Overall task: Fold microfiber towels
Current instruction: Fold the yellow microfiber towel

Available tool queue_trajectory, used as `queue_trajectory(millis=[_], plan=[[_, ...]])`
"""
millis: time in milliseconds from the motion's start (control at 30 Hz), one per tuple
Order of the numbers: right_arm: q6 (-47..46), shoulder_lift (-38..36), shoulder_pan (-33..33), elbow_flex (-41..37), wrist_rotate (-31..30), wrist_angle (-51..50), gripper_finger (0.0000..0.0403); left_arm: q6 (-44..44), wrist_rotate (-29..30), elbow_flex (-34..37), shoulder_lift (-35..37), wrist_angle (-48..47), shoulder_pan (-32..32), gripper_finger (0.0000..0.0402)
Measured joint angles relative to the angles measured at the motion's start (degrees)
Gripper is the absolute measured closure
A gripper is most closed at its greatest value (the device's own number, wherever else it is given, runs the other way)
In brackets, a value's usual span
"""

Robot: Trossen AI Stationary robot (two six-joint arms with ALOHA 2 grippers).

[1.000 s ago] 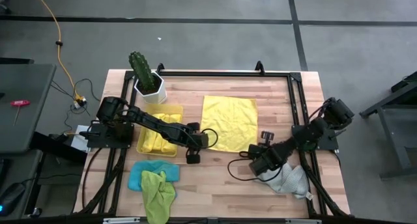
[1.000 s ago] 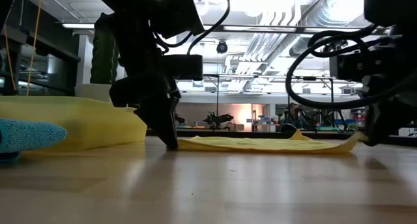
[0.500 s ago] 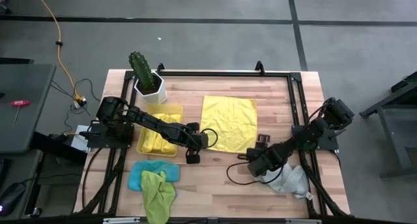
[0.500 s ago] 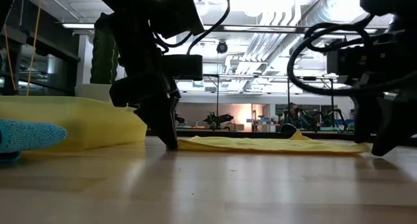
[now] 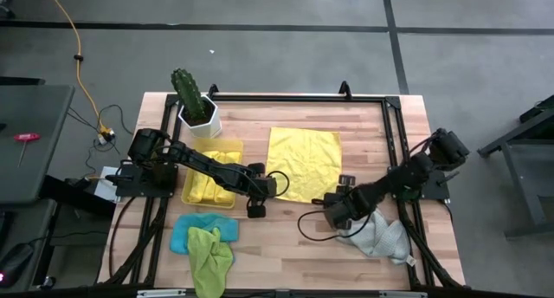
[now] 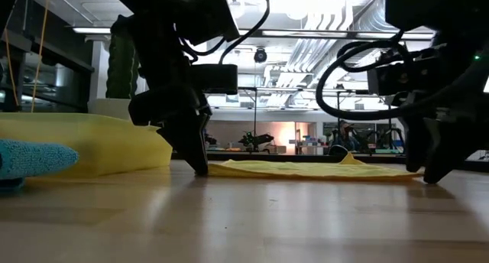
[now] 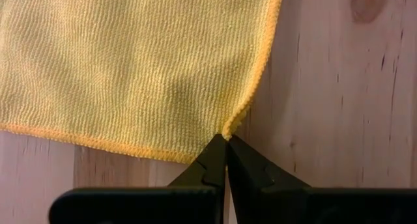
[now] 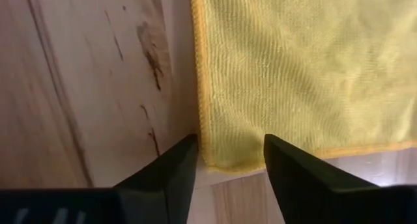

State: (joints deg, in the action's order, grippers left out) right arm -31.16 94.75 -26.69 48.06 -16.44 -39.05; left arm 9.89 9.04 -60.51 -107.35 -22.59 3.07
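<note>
We see a yellow towel lying spread flat on the wooden table, between the two arms. The left gripper is pinched closed on the towel's near left corner (the hem puckers at its fingertips). The right gripper stands with fingers parted, straddling the near right corner, gripping nothing.
</note>
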Motion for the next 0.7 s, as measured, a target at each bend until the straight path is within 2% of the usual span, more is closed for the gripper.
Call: queue_trajectory(millis=[200, 267, 400, 700], plan=[[0.09, 0.68, 1.06, 0.11, 3.03, 0.76, 0.0267, 0.00, 0.04, -0.02, 0.02, -0.29, -0.02, 0.0401], [-0.35, 0.73, 1.43, 0.12, 4.39, 0.96, 0.0297, 0.00, 0.04, -0.02, 0.04, -0.29, -0.02, 0.0401], [0.13, 0.66, 1.65, 0.10, 6.05, 1.01, 0.0386, 0.04, -0.01, -0.01, 0.40, -0.73, -0.02, 0.0401], [-3.38, -1.94, -3.48, 5.55, 8.32, -3.88, 0.0400, 3.60, -4.28, 0.11, 4.96, -4.29, 1.60, 0.0401]])
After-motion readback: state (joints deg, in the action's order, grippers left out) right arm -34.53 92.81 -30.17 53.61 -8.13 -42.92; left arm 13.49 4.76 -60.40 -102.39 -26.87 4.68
